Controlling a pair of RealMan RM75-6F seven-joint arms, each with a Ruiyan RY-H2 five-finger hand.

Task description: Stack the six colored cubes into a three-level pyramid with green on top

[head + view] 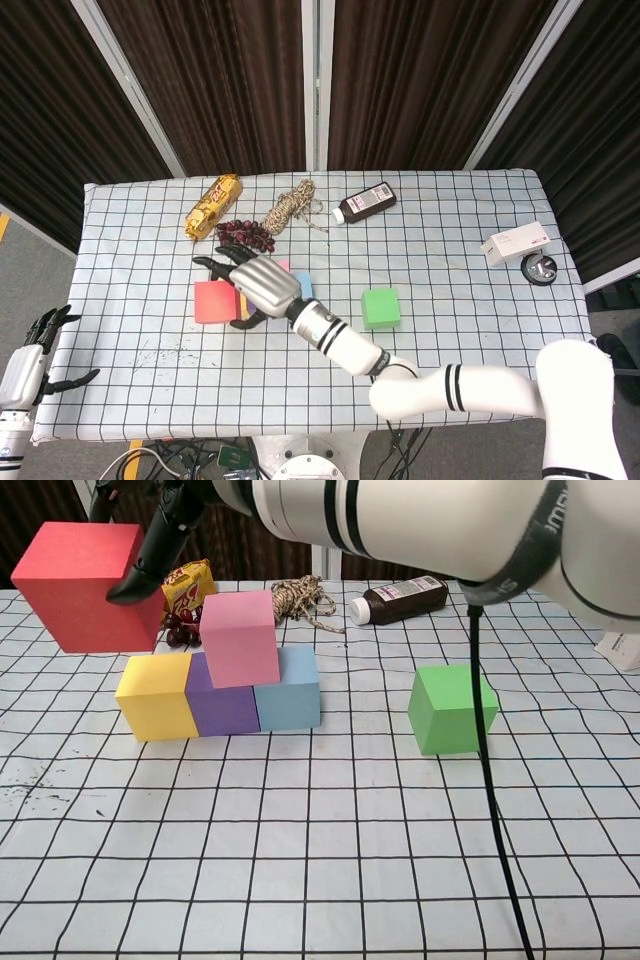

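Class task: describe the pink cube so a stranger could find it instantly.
Find the row of three cubes mid-table: yellow cube, purple cube, blue cube. The pink cube is the only one stacked on that row, above the purple-blue seam.

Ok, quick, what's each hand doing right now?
Left hand: open, holding nothing, off the table's edge.
Right hand: holding the red cube in the air.
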